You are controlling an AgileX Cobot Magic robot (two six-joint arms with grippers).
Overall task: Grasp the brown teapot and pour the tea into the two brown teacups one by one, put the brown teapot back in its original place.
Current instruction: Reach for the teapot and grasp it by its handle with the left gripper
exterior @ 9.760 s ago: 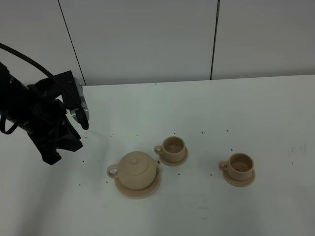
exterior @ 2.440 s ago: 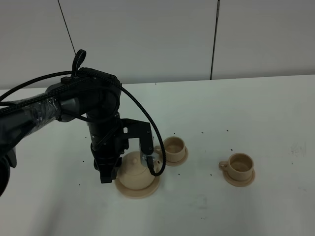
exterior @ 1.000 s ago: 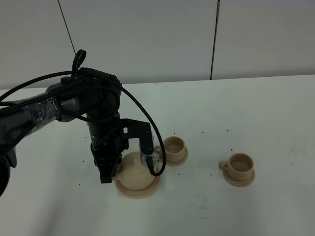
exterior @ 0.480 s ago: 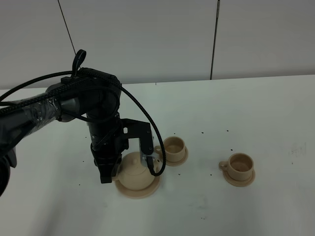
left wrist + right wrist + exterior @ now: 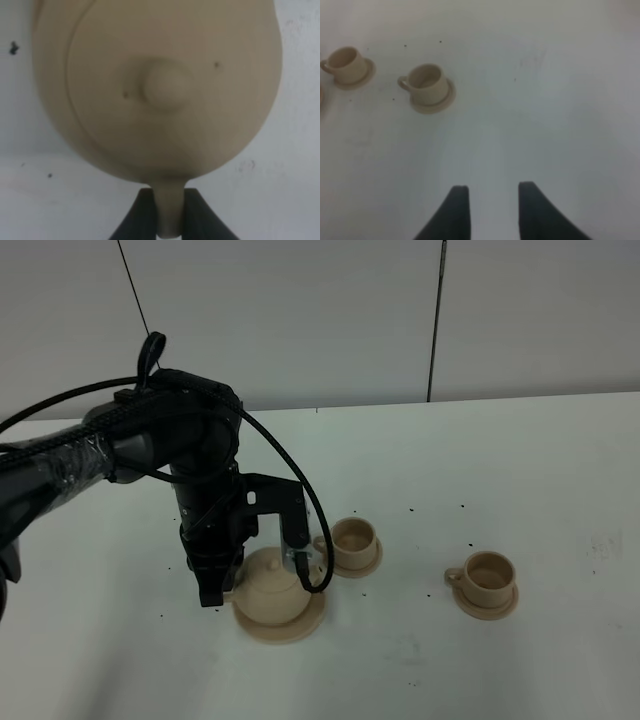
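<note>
The brown teapot [image 5: 270,583] sits on or barely above the wide flat saucer [image 5: 287,632], its original place, at the front left of the table. My left gripper [image 5: 212,593] comes down from above and is shut on the teapot's loop handle [image 5: 169,212], which shows pinched between the two black fingers [image 5: 137,217]. The lid knob [image 5: 165,87] faces the left wrist camera. Two brown teacups on small saucers stand to the right: the near one [image 5: 352,540] [image 5: 347,64] and the far one [image 5: 488,578] [image 5: 427,85]. My right gripper [image 5: 492,210] hangs open over bare table, holding nothing.
The white table [image 5: 520,470] carries small dark specks around the cups. A grey panelled wall [image 5: 300,310] rises behind it. The left arm's black cable [image 5: 300,530] loops close over the teapot. The right arm is out of the exterior view.
The left arm has risen slightly while holding the teapot's handle; the grip stays shut. Cups and right gripper are unchanged.
</note>
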